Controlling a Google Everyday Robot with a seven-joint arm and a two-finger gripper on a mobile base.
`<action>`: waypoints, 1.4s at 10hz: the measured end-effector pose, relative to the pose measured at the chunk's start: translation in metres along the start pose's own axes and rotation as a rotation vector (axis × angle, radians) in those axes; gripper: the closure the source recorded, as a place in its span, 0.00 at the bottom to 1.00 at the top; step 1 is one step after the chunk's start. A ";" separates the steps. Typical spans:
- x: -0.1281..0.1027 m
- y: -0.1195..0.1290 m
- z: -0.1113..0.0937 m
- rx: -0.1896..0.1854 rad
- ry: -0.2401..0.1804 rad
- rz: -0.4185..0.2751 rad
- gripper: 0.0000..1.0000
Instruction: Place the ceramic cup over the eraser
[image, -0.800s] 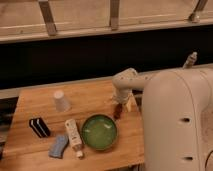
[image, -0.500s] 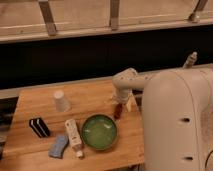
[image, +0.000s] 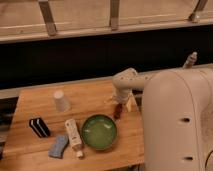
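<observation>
The ceramic cup (image: 61, 100) is small, white and tapered, and stands narrow end up at the back left of the wooden table (image: 35, 150). The eraser (image: 39, 127), a black block with white stripes, lies below it near the left edge. They are apart. My gripper (image: 118, 110) hangs from the white arm (image: 125, 82) near the table's right side, just above and right of the green bowl (image: 99, 132), far from the cup. It holds nothing that I can see.
A white bottle-like object (image: 73, 135) lies left of the green bowl. A blue-grey wavy flat object (image: 58, 146) lies at the front left. My large white body (image: 175, 120) fills the right side. A dark wall runs behind the table.
</observation>
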 end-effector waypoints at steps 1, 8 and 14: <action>0.000 0.000 0.000 0.000 0.000 0.000 0.20; -0.001 0.011 -0.001 0.001 0.002 -0.038 0.20; 0.022 0.142 -0.038 -0.020 -0.066 -0.311 0.20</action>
